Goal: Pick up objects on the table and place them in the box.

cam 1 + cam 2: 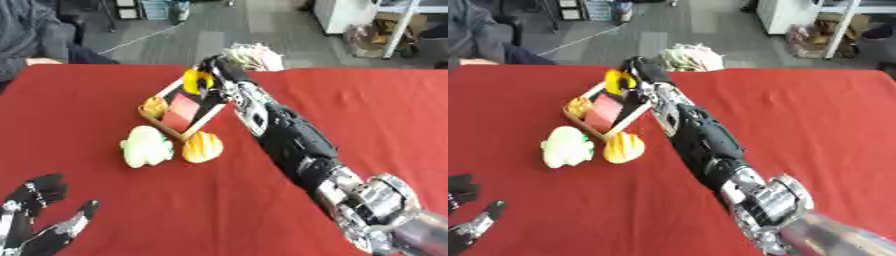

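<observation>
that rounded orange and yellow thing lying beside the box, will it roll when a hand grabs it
The rounded orange and yellow object looks smooth and bulging, so it may well roll or slip if nudged. It lies against the wooden box, which probably blocks rolling that way. The red tablecloth likely adds some drag.

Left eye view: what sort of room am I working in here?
Probably an office or lab workspace, not a home: grey carpet floor beyond the red table, white shelving at the far right, and a wooden box of toy-like items under the right hand.

A box (pixel 175 112) sits mid-table (pixel 367 110) (two items inside); two more objects (pixel 147 146) lie at its 6 o'clock, just beside it.
</observation>
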Controlling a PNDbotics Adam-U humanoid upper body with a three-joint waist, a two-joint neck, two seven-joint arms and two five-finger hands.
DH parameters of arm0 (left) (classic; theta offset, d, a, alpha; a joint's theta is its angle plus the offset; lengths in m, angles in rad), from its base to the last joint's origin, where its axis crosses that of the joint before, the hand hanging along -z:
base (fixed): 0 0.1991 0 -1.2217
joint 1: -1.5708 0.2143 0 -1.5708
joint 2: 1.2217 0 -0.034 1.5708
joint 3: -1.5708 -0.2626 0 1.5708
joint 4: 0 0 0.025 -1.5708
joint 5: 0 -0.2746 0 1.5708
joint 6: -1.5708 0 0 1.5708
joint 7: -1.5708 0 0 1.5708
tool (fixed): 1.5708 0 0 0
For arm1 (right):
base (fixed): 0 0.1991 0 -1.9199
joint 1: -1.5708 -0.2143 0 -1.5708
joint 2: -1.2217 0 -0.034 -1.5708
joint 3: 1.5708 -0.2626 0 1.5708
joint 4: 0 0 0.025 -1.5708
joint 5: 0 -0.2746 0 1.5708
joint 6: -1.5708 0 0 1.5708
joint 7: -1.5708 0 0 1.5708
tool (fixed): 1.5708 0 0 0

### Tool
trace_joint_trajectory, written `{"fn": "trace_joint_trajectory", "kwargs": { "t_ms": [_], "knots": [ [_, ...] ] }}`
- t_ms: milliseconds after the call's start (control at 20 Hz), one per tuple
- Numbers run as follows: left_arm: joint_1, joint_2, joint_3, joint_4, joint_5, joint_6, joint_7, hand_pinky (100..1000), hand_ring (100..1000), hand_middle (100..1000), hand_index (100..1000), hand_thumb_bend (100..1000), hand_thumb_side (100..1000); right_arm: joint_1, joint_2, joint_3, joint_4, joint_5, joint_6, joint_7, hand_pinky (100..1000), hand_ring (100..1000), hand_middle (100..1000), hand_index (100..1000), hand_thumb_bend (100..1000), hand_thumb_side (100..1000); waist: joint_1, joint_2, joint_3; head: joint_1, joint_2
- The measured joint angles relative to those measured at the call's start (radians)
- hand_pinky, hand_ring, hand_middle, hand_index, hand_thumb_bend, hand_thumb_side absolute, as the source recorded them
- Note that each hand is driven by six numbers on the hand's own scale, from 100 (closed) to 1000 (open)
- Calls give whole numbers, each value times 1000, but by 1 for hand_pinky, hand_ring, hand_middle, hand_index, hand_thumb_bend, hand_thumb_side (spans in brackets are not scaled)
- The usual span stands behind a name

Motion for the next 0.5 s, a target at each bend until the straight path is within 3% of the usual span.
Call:
{"fn": "trace_joint_trajectory", "kwargs": {
  "t_ms": [150, 300, 500],
  "knots": [
    [0, 0, -1, 0, 0, 0, 0, 733, 714, 533, 711, 694, 197, 5, 5, 0, 1, 22, 2, 23, 828, 850, 885, 933, 196, 369, 0, 0, -1, 0, 0],
    [0, 0, -1, 0, 0, 0, 0, 733, 714, 533, 711, 695, 197, 9, 5, 0, -4, 25, -2, 18, 818, 836, 857, 919, 121, 252, 0, 0, -8, 2, -1],
    [0, 2, 6, 0, -3, 1, 4, 734, 716, 534, 712, 699, 199, 14, -6, 10, -67, -37, -35, 10, 809, 815, 824, 911, 100, 126, 0, 0, -42, 17, -1]
  ]
}}
